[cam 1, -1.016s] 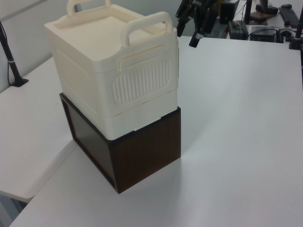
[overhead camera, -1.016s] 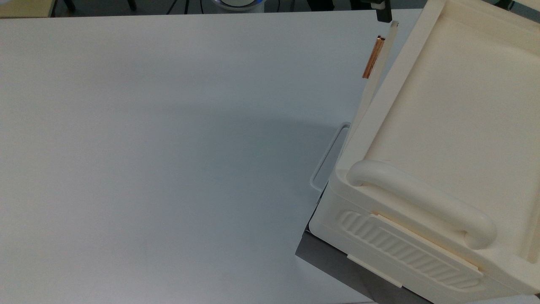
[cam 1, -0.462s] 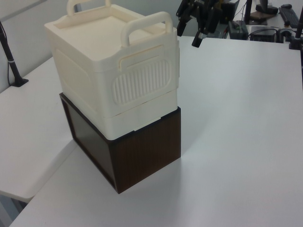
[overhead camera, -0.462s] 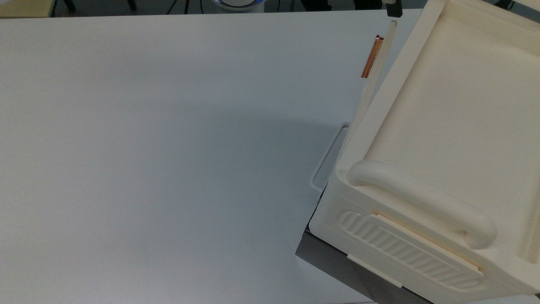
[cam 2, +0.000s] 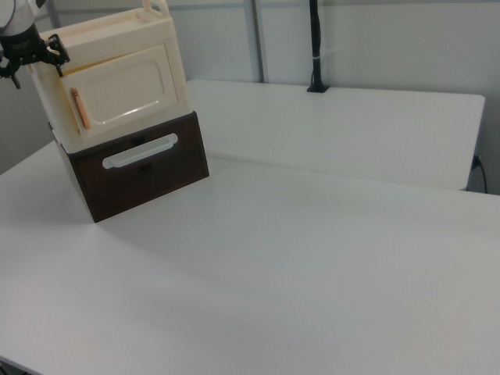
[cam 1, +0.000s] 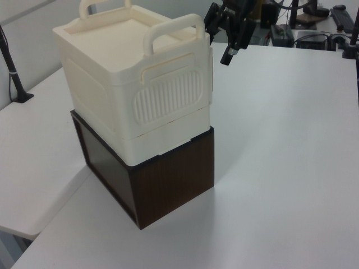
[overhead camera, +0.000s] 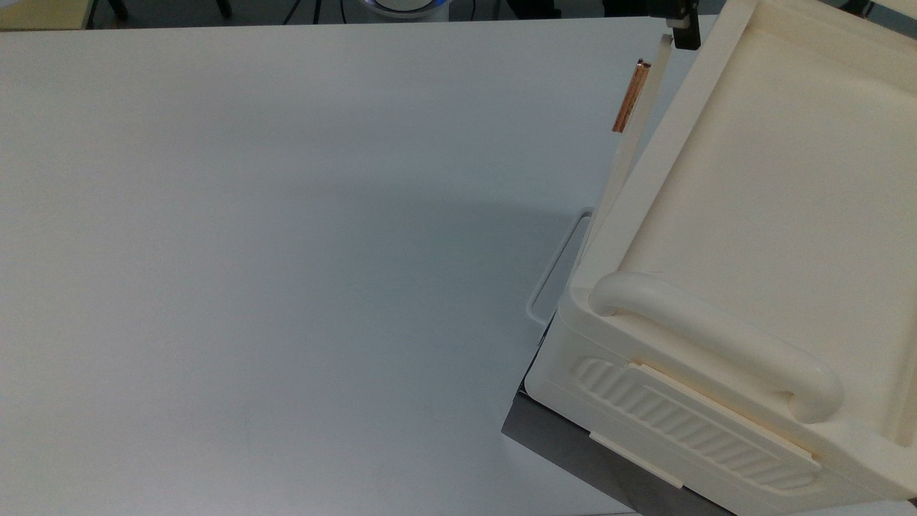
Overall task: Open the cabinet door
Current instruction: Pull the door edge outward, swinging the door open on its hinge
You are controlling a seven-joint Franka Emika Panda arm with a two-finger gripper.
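White tabletop [overhead camera: 286,251]; cabinet door [cam 2: 117,94] ajar, slightly nearer shut than before; gripper [cam 1: 229,54] shifted behind door's free edge, fingers open; opening barely begun.

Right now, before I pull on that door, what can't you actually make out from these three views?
- End effector: in the top view cut off by the upper edge.
- Cabinet door: its gap from the cabinet is not visible in the right view; in the top view it is edge-on.
- Copper handle: contact with the end effector cannot be judged.
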